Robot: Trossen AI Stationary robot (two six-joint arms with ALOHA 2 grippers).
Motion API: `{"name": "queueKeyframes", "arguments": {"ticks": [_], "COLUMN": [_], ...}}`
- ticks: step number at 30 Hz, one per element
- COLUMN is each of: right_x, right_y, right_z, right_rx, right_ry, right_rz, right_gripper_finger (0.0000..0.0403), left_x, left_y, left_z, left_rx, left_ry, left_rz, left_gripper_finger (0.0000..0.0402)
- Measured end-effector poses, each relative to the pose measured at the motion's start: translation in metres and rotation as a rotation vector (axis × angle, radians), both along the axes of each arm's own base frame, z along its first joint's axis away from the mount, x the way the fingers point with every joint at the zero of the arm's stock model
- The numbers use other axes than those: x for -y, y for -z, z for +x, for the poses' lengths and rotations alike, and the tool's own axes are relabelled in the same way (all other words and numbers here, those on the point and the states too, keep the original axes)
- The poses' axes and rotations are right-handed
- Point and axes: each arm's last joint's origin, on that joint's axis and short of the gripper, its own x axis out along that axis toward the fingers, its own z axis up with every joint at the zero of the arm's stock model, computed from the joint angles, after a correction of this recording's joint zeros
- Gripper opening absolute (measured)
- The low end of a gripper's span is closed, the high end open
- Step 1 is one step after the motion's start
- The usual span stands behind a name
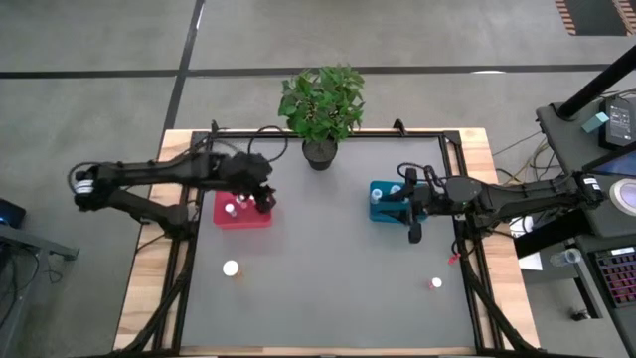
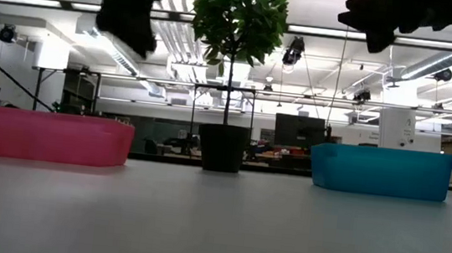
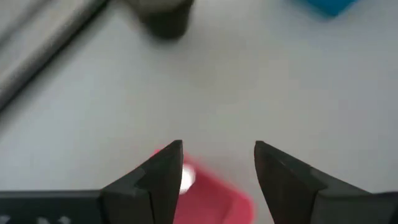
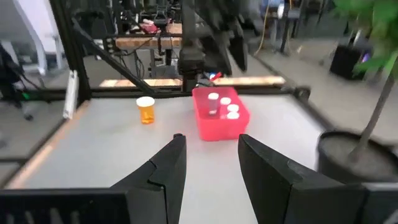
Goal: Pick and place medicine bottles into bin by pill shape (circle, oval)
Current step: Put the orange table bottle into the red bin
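Note:
My left gripper [image 1: 264,201] hangs open above the red bin [image 1: 243,215], tipped downward, with nothing between its fingers [image 3: 163,177]. Below them shows the red bin [image 3: 214,196] with a white bottle cap [image 3: 187,178] inside. Several white-capped medicine bottles [image 4: 222,106] stand in the red bin [image 4: 219,121]. An orange bottle [image 1: 231,268] stands on the table nearer the front, also seen from the right wrist as an orange bottle [image 4: 146,111]. Another small bottle [image 1: 435,284] stands at the front right. My right gripper [image 1: 405,211] is open and level by the teal bin [image 1: 383,202], empty [image 4: 208,165].
A potted plant [image 1: 320,109] in a black pot [image 2: 222,147] stands at the far middle, between the red bin [image 2: 56,136] and the teal bin [image 2: 381,171]. A black frame rail [image 1: 328,132] runs along the table's far edge. Bare grey table lies in the middle and front.

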Motion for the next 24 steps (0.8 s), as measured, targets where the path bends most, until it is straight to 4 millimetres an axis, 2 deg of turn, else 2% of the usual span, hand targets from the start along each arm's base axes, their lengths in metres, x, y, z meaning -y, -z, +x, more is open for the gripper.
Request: {"name": "queueKeyframes", "arguments": {"ticks": [7, 12, 14, 19, 24], "right_x": [-0.013, -0.021, -0.025, -0.040, -0.062], "right_y": [0.010, -0.005, -0.012, -0.028, -0.035], "right_z": [0.011, 0.026, 0.034, 0.052, 0.066], "right_rx": [-0.080, -0.086, -0.127, -0.283, -0.494], "right_ry": [-0.031, -0.037, -0.040, -0.059, -0.001], "right_rz": [0.199, 0.319, 0.358, 0.501, 0.639], "right_gripper_finger": [0.0137, 0.0137, 0.0137, 0.0137, 0.0137], "left_x": [0.051, 0.073, 0.076, 0.075, 0.073], "left_y": [-0.024, -0.021, -0.016, -0.009, 0.000], "left_z": [-0.013, -0.023, -0.027, -0.036, -0.045], "left_rx": [0.262, 0.431, 0.479, 0.599, 0.644], "left_ry": [0.394, 0.635, 0.691, 0.698, 0.703], "left_rz": [0.269, 0.486, 0.567, 0.698, 0.772], "left_gripper_finger": [0.0180, 0.0180, 0.0180, 0.0180, 0.0180]}}
